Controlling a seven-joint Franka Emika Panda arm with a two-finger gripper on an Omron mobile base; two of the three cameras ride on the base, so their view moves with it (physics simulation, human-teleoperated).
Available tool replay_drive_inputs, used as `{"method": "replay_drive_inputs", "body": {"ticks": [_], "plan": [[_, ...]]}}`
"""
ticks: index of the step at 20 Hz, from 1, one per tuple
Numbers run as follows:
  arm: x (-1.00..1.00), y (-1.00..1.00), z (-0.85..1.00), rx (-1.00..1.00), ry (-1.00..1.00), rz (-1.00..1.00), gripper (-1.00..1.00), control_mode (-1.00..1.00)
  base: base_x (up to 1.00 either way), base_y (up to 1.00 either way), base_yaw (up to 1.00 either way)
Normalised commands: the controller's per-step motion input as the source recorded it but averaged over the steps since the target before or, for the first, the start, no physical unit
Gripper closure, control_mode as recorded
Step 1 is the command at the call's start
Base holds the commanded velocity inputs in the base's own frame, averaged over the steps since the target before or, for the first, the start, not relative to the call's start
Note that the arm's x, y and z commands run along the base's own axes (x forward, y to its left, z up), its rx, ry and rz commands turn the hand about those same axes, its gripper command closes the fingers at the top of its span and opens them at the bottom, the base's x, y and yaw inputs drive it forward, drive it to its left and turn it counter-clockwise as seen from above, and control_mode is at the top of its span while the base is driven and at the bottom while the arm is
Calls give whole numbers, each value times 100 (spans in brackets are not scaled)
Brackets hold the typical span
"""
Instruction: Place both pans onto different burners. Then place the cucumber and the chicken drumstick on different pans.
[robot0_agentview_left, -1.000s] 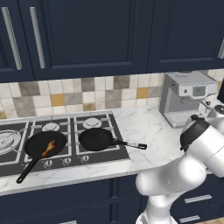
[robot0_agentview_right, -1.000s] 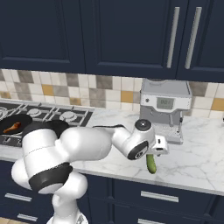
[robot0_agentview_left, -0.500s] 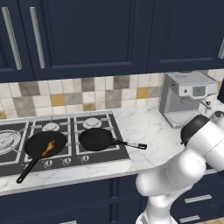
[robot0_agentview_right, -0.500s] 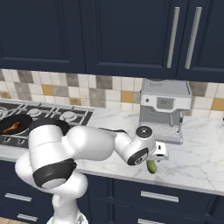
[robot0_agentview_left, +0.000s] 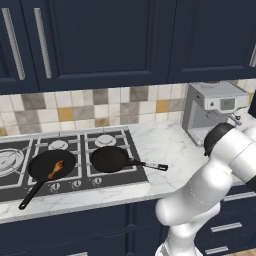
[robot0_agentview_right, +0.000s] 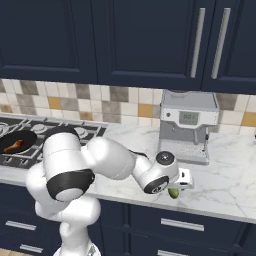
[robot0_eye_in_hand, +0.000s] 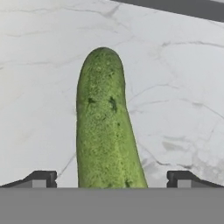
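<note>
Now we see both pans on the black cooktop (robot0_agentview_left: 75, 165), each over its own burner. The left pan (robot0_agentview_left: 50, 165) holds the chicken drumstick (robot0_agentview_left: 56, 169) and its handle runs toward the front left edge. The right pan (robot0_agentview_left: 109, 158) sits bare, its handle reaching right past the cooktop's edge onto the marble desk (robot0_agentview_left: 165, 145).

From the right base camera, our gripper (robot0_agentview_right: 181, 181) hangs low over the front part of the desk, in front of the silver coffee machine (robot0_agentview_right: 188, 125), with the cucumber (robot0_agentview_right: 174, 192) just beneath it. From the hand camera, the cucumber (robot0_eye_in_hand: 105, 127) lies on the desk (robot0_eye_in_hand: 183, 87) and runs lengthwise away from us, centred between the two fingertips (robot0_eye_in_hand: 41, 178), which stand wide apart on either side of it. Our jaws are spread, with clear marble showing between each tip and the green skin; neither touches the cucumber.
</note>
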Motion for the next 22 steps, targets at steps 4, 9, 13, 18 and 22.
{"method": "replay_drive_inputs", "body": {"ticks": [4, 9, 13, 18, 22], "plan": [[0, -21, -14, 0, 0, 0, 100, -100, 0, 0, 0], [2, -5, -13, 0, 0, 0, 100, -100, 0, 0, 0], [0, 0, -1, 0, 0, 0, 100, -100, 0, 0, 0], [-23, 27, 11, -7, -4, 1, 100, -100, 0, 0, 0], [-20, 51, 42, -12, -7, 0, 100, -100, 0, 0, 0]]}}
